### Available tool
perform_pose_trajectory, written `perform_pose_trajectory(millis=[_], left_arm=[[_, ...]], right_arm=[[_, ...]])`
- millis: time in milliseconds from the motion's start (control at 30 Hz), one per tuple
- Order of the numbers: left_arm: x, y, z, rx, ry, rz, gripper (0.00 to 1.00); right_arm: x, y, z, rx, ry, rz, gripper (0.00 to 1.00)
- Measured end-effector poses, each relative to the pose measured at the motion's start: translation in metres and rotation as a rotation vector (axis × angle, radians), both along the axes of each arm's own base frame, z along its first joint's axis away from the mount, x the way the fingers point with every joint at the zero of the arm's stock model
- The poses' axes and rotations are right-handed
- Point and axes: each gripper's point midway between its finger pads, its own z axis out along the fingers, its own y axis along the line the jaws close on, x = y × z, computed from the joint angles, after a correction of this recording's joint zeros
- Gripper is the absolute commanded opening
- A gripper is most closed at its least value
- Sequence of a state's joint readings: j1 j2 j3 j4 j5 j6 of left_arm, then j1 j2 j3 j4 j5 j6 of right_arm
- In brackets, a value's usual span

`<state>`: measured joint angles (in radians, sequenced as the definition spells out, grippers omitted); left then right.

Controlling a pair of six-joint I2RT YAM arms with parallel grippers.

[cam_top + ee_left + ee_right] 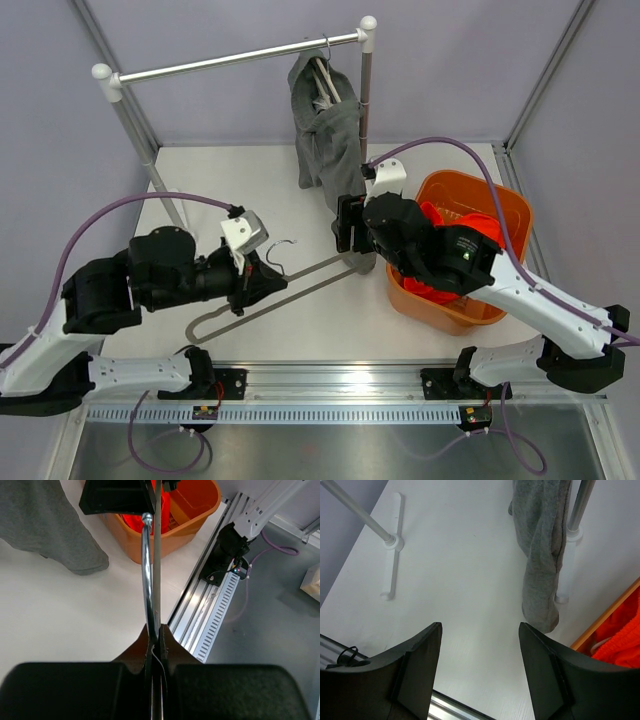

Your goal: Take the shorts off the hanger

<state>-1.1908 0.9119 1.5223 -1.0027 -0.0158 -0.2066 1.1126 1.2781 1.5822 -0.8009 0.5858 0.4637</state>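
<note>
Since red shorts [478, 228] already lie in basket [478, 186], you go for grey shorts [325, 135], hanging up-left of basket. Right gripper [348, 222] gapes wide, empty, at basket's left edge: pinch low hem, pull down steadily. Left gripper [265, 285] clamped on bare hanger [145, 580], well left of basket. Grey shorts' hold on white hanger [322, 75] hidden by folds.
</note>
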Motion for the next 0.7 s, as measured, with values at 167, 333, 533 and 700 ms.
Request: perform_pose_trajectory(millis=[167,333,533,700], left_arm=[[-0.003,0.013,0.018,-0.060,-0.028,0.012,0.00],[-0.005,0.023,0.029,-0.104,-0.048,0.020,0.00],[-0.002,0.025,0.035,-0.123,-0.059,0.042,0.00],[0.002,0.026,0.039,-0.144,-0.057,0.078,0.00]], right_arm=[[-0.001,0.004,0.000,0.017,0.004,0.001,0.70],[-0.003,0.004,0.000,0.013,0.004,0.002,0.71],[0.001,-0.010,0.020,0.008,-0.034,-0.049,0.75],[0.004,-0.041,0.052,0.038,-0.106,-0.140,0.76]])
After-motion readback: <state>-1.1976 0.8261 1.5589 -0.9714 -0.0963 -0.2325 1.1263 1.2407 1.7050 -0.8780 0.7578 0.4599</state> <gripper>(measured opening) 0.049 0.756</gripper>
